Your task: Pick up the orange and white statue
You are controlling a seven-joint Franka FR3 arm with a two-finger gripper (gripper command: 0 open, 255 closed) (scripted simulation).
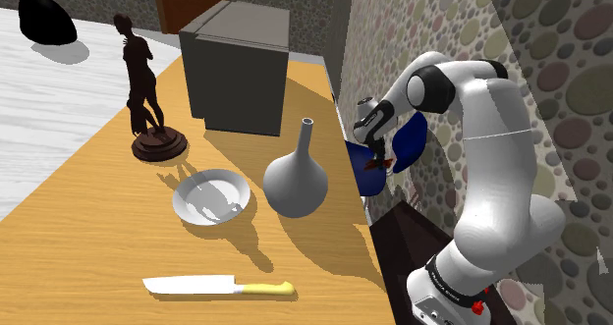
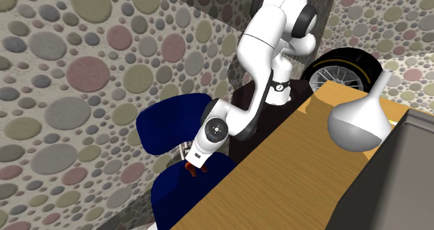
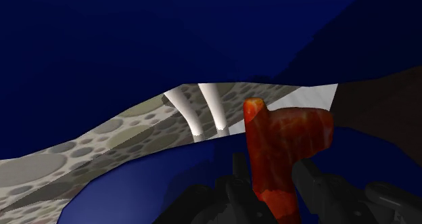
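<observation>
Pinching orange statue (image 3: 284, 138) by narrow stem in end effector (image 3: 270, 168), shoulder view's centre-right; probably stiff, light, breakable.

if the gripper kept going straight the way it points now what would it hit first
Most likely the seat of the blue chair: the gripper, clasping the orange statue, points down at it. Depth is hard to judge.
</observation>
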